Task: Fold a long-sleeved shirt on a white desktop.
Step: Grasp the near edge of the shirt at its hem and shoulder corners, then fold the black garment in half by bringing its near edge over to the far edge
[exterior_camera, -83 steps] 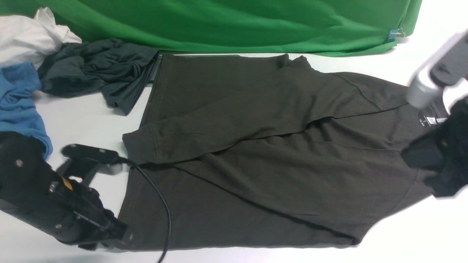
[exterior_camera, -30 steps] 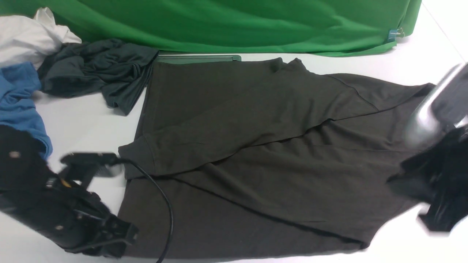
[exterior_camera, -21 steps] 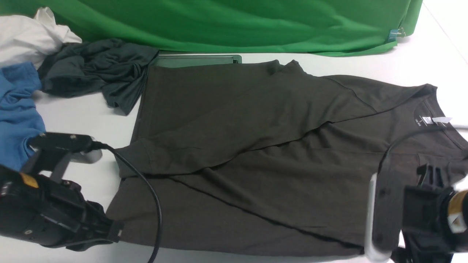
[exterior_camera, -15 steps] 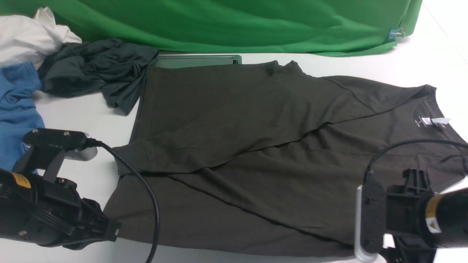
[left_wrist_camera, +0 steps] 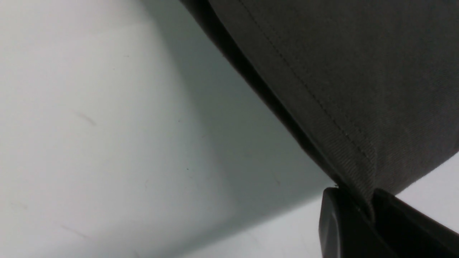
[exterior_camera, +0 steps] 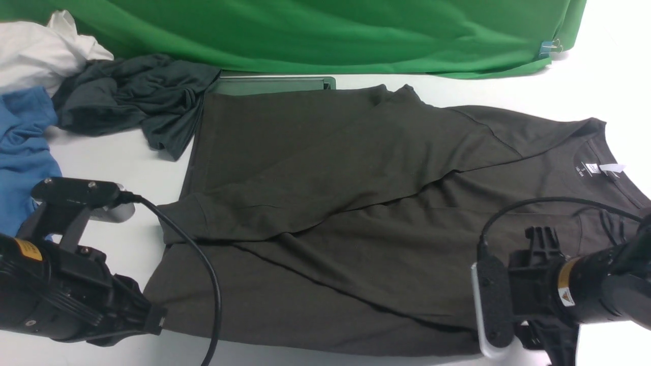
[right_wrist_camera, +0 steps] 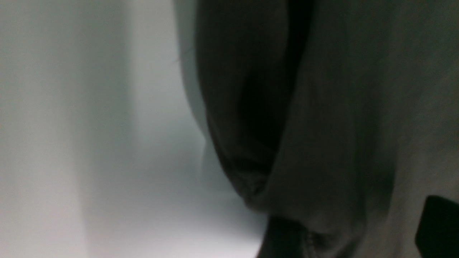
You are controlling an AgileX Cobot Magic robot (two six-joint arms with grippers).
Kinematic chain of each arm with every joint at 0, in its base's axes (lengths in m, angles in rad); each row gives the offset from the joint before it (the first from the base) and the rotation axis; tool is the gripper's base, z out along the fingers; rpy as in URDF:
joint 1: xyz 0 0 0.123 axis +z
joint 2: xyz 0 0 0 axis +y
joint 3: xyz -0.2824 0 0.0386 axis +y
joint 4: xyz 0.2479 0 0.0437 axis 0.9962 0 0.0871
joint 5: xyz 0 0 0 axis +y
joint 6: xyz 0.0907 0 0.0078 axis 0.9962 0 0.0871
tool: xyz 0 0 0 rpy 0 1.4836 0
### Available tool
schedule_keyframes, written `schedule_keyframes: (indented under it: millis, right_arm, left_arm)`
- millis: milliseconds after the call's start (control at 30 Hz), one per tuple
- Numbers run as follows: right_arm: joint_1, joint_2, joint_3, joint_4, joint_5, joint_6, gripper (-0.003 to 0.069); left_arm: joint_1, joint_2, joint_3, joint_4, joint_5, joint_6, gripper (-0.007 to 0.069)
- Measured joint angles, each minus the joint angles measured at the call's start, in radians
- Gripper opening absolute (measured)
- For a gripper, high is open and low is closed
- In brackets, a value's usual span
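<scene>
At right wrist, blurred: right fingers (right_wrist_camera: 439, 227) parted, front view barely shows them | left wrist: left fingers (left_wrist_camera: 335, 215) clenching shirt (left_wrist_camera: 358, 89)

shirt neck print (exterior_camera: 583, 169): "s" | right arm (exterior_camera: 595, 290): yellow warning triangle

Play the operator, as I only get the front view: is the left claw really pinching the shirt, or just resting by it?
Observer: Pinching. The left wrist view shows the left claw shut on an edge of the shirt, cloth gathered between its tips.

Operator: And the right claw? From the front I can't see its tips clearly.

Observer: The right wrist view shows the right claw open, its two tips apart with dark cloth showing between them.
</scene>
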Motion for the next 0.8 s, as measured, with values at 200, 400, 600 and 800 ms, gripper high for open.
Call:
schedule_keyframes:
  millis: [200, 400, 600, 800]
  right_arm:
    - [-0.001, 0.02, -0.001, -0.003, -0.008, -0.002, 0.0179]
    - [0.014, -0.016, 0.001, 0.003, 0.083, 0.014, 0.0041]
    - [0.045, -0.195, 0.011, 0.06, 0.273, 0.16, 0.0038]
    - [0.035, -0.225, -0.058, 0.057, 0.279, 0.183, 0.0038]
  left_arm:
    - [0.0, 0.0, -0.01, 0.0, 0.009, 0.0, 0.0041]
    - [0.0, -0.001, -0.042, -0.003, 0.055, 0.0, 0.0041]
    - [0.0, -0.043, -0.05, -0.007, 0.073, 0.004, 0.0041]
    - [0.0, -0.049, -0.085, 0.012, 0.019, -0.042, 0.0041]
